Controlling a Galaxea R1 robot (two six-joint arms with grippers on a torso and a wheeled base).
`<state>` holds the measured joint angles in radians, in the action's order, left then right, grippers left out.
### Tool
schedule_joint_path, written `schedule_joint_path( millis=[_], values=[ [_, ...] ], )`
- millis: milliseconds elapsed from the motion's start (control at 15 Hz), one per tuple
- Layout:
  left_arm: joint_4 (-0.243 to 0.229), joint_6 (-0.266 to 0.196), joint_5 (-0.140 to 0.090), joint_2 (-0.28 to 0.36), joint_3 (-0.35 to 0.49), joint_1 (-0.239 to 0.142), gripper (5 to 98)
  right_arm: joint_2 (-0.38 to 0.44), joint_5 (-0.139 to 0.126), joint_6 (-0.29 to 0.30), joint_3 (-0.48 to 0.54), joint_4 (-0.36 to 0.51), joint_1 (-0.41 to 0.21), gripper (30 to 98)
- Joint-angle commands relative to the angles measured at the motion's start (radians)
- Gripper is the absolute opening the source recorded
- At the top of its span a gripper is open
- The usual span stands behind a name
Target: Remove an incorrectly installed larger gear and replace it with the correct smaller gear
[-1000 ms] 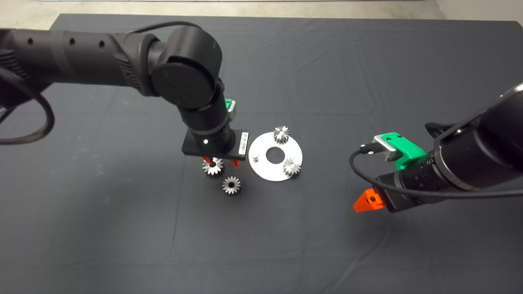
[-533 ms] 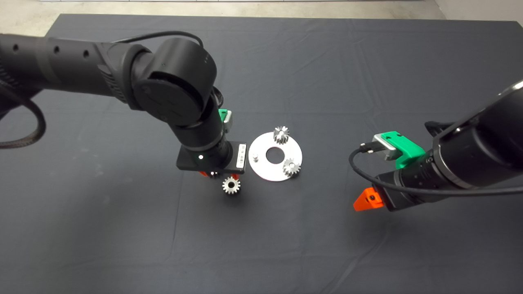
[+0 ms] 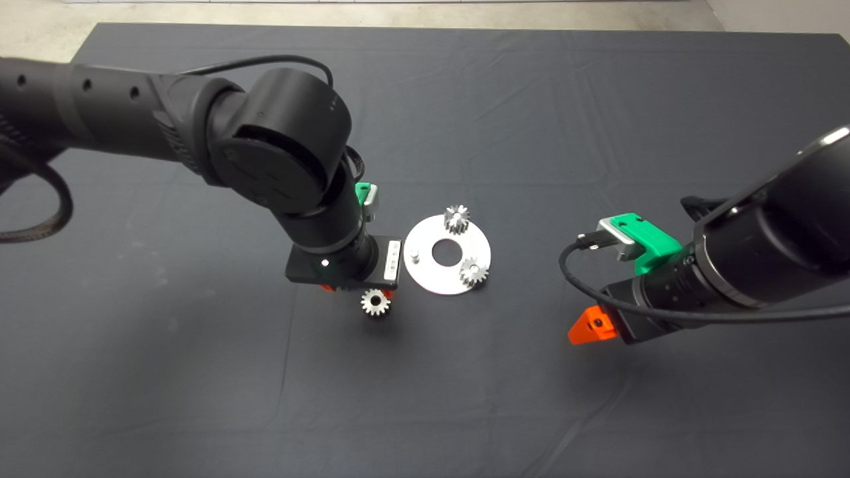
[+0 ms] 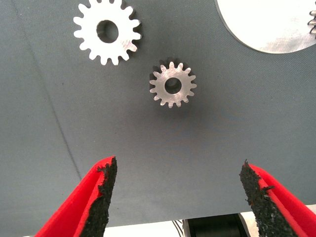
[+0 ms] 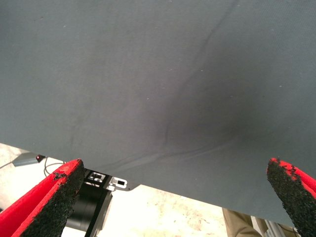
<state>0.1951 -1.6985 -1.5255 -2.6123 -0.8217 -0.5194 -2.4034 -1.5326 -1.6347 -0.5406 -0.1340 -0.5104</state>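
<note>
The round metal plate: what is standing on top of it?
On the round metal plate two small gears stand near the rim, plus one bare pin. Its centre hole is empty. What is under it cannot be seen.

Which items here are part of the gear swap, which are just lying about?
Job: larger gear, smaller gear, round plate, its bare peg, left gripper open above the mat.
Idle: two mounted gears, right gripper open, aside.
</note>
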Motion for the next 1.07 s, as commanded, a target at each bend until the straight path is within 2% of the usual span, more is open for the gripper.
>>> schedule_joint_path(
  millis=[0,200,400,600,867,1000],
  values=[
    [0.001,-0.012,-0.028,-0.002,0.013,-0.015,63.8,-0.020,-0.032,0.003,-0.002,0.021,-0.025,97.7],
    [0.001,-0.013,-0.028,-0.004,0.015,-0.010,67.4,-0.023,-0.032,0.003,-0.004,0.021,-0.023,97.7],
    [0.001,-0.038,-0.028,-0.010,0.032,-0.006,69.6,-0.023,-0.032,0.003,-0.002,0.022,-0.023,97.7],
    [0.005,-0.053,-0.022,-0.011,0.037,0.016,73.4,-0.023,-0.032,0.003,-0.002,0.022,-0.023,97.7],
    [0.047,-0.061,-0.024,-0.008,0.041,0.092,73.4,-0.020,-0.032,0.001,-0.002,0.022,-0.023,97.7],
    [0.062,-0.060,-0.024,-0.010,0.034,0.102,73.4,-0.020,-0.032,0.001,-0.002,0.022,-0.023,97.7]
  ],
)
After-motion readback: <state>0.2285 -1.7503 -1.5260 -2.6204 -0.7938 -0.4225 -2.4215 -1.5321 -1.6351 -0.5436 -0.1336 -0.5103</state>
